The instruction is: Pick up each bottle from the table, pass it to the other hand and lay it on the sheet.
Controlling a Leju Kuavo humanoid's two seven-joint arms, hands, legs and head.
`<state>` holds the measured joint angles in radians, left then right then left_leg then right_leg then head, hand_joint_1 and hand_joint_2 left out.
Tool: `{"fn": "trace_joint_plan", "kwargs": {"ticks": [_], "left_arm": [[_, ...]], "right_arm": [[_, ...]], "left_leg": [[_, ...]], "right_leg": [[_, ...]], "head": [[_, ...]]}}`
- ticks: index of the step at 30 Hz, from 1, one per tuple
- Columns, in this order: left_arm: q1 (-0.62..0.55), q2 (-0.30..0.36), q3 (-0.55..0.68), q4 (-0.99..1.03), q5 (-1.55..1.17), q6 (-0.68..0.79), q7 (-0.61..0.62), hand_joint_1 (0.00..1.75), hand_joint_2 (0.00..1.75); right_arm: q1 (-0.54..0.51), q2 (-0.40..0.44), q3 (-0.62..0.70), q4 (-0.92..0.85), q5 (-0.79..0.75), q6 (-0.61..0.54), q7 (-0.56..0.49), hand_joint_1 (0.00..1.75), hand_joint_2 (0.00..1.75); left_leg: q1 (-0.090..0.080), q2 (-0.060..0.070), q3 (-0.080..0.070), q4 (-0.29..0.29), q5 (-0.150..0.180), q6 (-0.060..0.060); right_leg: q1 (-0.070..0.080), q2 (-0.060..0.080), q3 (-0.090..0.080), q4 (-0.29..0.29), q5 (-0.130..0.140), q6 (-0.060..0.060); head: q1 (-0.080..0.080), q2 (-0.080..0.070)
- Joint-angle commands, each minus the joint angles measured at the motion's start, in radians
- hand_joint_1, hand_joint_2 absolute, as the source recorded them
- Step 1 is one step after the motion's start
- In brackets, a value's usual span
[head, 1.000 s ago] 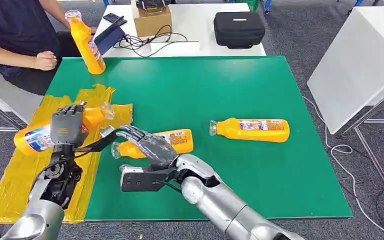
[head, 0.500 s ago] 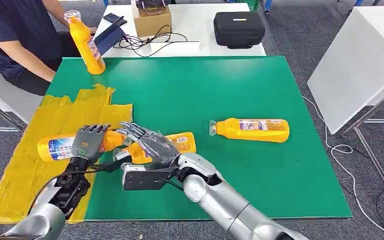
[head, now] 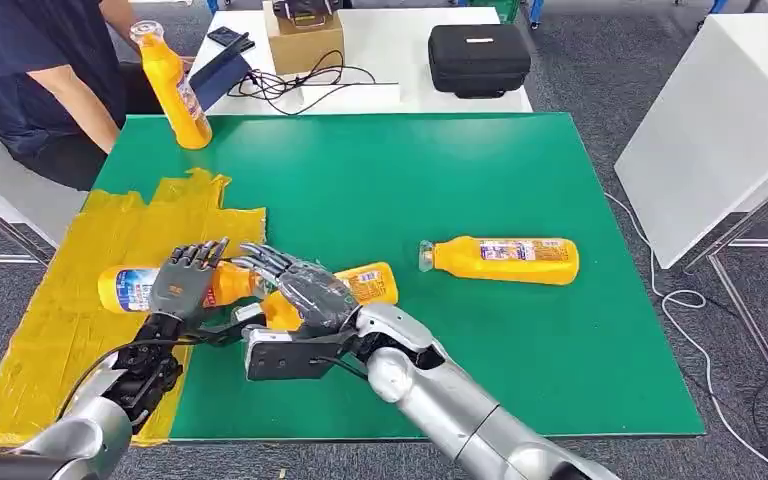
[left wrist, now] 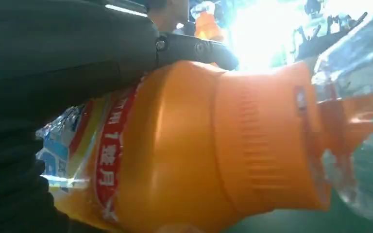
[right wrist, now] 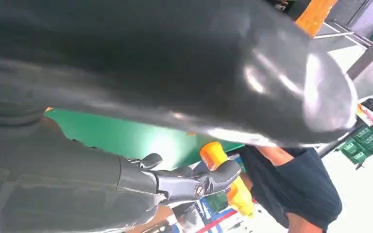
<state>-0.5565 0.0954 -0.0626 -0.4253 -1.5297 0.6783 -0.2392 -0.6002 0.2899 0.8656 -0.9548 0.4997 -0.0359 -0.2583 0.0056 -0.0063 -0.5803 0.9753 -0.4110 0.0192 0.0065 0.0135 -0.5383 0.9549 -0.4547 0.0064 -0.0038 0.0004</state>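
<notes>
While the left hand (head: 182,283) lies over a bottle (head: 135,288) resting on its side on the yellow sheet (head: 80,250), its fingers look loosely draped rather than clamped, so whether it grips or merely touches I cannot tell; the bottle appears laid down as the task asks. The right hand (head: 300,290), fingers spread and curved, covers a second bottle (head: 365,283) lying on the green table (head: 410,170) just right of the sheet, probably closing to lift it; a firm hold is not clear. A third bottle (head: 505,259) lies farther right, and a fourth (head: 172,88) stands at the far left corner beside a seated person (head: 40,70).
</notes>
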Motion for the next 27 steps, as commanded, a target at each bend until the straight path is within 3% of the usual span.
{"fn": "trace_joint_plan", "kwargs": {"ticks": [1,7,12,13,22,27], "left_arm": [[-0.053,-0.011,-0.016,0.113,0.051,-0.013,-0.041,0.0,0.0],[-0.069,-0.008,0.009,0.107,0.105,-0.024,-0.09,0.0,0.0],[-0.072,-0.008,0.009,0.106,0.105,-0.027,-0.09,0.0,0.0],[-0.071,-0.01,0.016,0.104,0.116,-0.024,-0.097,0.0,0.0],[-0.093,0.004,0.113,0.075,0.312,-0.053,-0.257,0.0,0.0],[-0.103,-0.031,0.282,0.017,0.625,-0.041,-0.444,0.0,0.0]], "right_arm": [[-0.07,-0.031,-0.004,0.11,0.023,-0.011,0.028,0.0,0.0],[-0.136,-0.013,-0.02,0.294,0.083,-0.008,0.044,0.0,0.0],[-0.138,-0.012,-0.021,0.302,0.085,-0.009,0.04,0.0,0.0],[-0.143,-0.01,-0.016,0.313,0.096,-0.008,0.047,0.0,1.75],[-0.243,-0.02,-0.038,0.507,0.175,0.061,0.123,0.0,1.75],[-0.233,-0.027,-0.05,0.536,0.23,0.077,0.156,0.0,1.75]], "left_leg": [[0.0,-0.001,0.003,0.0,-0.001,0.0],[0.001,-0.001,0.005,0.0,-0.002,0.0],[0.0,-0.002,0.002,0.0,-0.001,0.0],[0.001,-0.001,0.003,0.001,-0.002,-0.001],[0.001,-0.001,0.002,0.002,-0.001,0.0],[0.001,-0.002,0.002,0.001,0.0,-0.001]], "right_leg": [[0.0,-0.002,0.004,-0.001,-0.001,0.001],[0.001,-0.003,0.006,-0.001,-0.002,0.002],[0.0,-0.003,0.003,0.0,-0.001,0.001],[0.001,-0.003,0.004,0.0,-0.002,0.002],[0.001,-0.003,0.003,0.0,-0.001,0.002],[0.001,-0.003,0.003,0.0,-0.001,0.001]], "head": [[0.0,0.0],[0.0,0.0],[0.0,0.0],[0.0,0.0],[0.0,0.0],[0.0,0.0]]}}
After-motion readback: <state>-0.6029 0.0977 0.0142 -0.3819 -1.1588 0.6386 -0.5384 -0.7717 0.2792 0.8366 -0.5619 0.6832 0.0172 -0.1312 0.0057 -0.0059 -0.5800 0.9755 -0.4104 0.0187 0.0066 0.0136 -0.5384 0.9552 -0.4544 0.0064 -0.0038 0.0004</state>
